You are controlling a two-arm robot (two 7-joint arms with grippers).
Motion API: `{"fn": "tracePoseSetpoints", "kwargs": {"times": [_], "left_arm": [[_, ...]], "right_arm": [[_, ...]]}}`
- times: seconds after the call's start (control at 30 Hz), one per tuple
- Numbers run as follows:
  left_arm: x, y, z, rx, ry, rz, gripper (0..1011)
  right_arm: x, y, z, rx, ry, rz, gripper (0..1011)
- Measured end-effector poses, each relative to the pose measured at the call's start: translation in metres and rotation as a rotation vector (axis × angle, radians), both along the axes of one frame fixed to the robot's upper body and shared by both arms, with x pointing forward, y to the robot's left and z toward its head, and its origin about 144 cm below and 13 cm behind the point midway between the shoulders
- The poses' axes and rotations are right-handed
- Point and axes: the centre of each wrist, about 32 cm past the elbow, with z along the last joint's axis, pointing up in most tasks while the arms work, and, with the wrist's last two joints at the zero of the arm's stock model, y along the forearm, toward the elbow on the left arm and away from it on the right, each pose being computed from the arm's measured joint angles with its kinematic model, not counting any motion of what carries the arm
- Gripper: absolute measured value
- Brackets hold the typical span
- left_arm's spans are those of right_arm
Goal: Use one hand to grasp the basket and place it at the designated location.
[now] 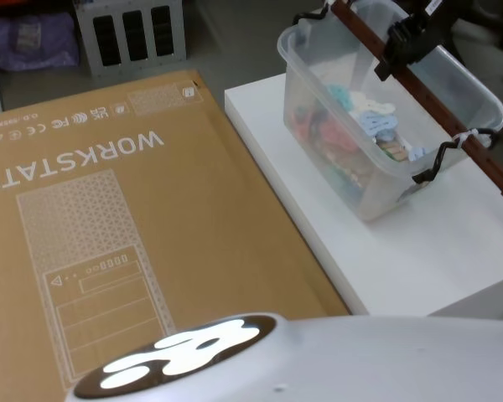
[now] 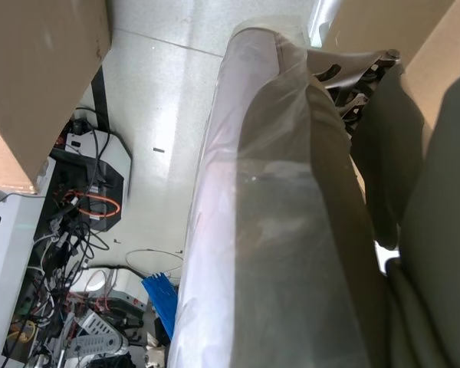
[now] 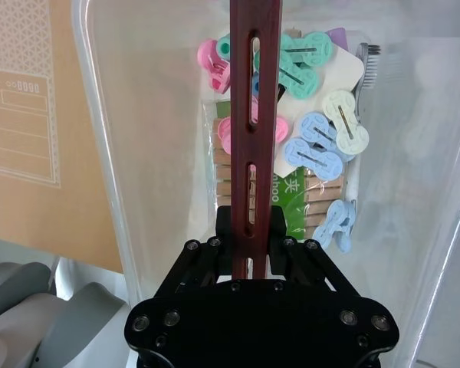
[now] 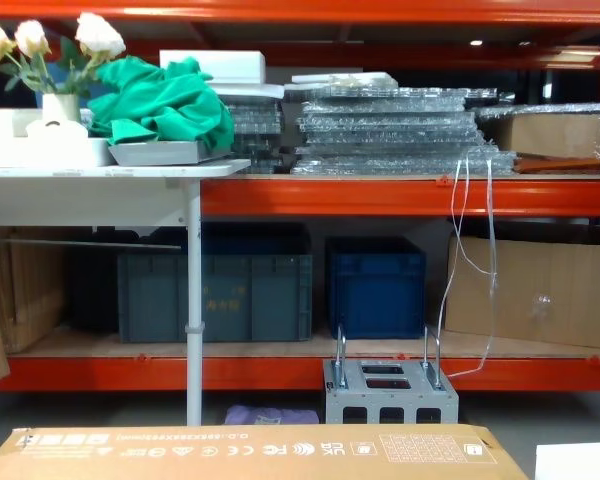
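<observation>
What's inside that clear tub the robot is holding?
The basket holds pink, mint and blue clothespins, plain wooden ones and a green-labelled packet. The handle, clamped by the right gripper, covers a strip of the pile; whatever lies beneath the heap is hidden.

right tool (image 1: 408, 43) clamps the wooden handle (image 1: 427, 96) of the basket (image 1: 377, 159), clothespins (image 1: 365, 117) inside, over the white bench (image 1: 402, 243) beside the cardboard box (image 1: 109, 234).
</observation>
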Motion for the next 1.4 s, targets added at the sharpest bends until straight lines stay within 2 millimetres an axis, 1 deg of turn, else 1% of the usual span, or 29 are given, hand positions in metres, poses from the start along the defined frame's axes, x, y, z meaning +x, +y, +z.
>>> {"fn": "tracePoseSetpoints", "kwargs": {"times": [0.23, 0.37, 0.5, 0.97, 1.17, 1.27, 1.3, 1.4], "left_arm": [[0.000, 0.000, 0.000, 0.000, 0.000, 0.000, 0], [0.000, 0.000, 0.000, 0.000, 0.000, 0.000, 0], [0.000, 0.000, 0.000, 0.000, 0.000, 0.000, 0], [0.000, 0.000, 0.000, 0.000, 0.000, 0.000, 0], [0.000, 0.000, 0.000, 0.000, 0.000, 0.000, 0], [0.000, 0.000, 0.000, 0.000, 0.000, 0.000, 0], [0.000, 0.000, 0.000, 0.000, 0.000, 0.000, 0], [0.000, 0.000, 0.000, 0.000, 0.000, 0.000, 0]], "right_arm": [[0.000, -0.002, -0.001, 0.003, 0.000, -0.003, 241], [0.003, -0.011, -0.011, 0.006, 0.012, -0.031, 242], [0.001, -0.018, -0.014, 0.005, 0.012, -0.054, 242], [-0.002, -0.024, -0.016, 0.006, 0.009, -0.080, 241], [-0.004, -0.033, -0.021, 0.013, 0.015, -0.099, 241], [0.000, -0.033, -0.031, 0.029, 0.032, -0.089, 242], [0.002, -0.034, -0.039, 0.041, 0.046, -0.086, 242], [0.005, -0.036, -0.050, 0.064, 0.063, -0.082, 242]]}}
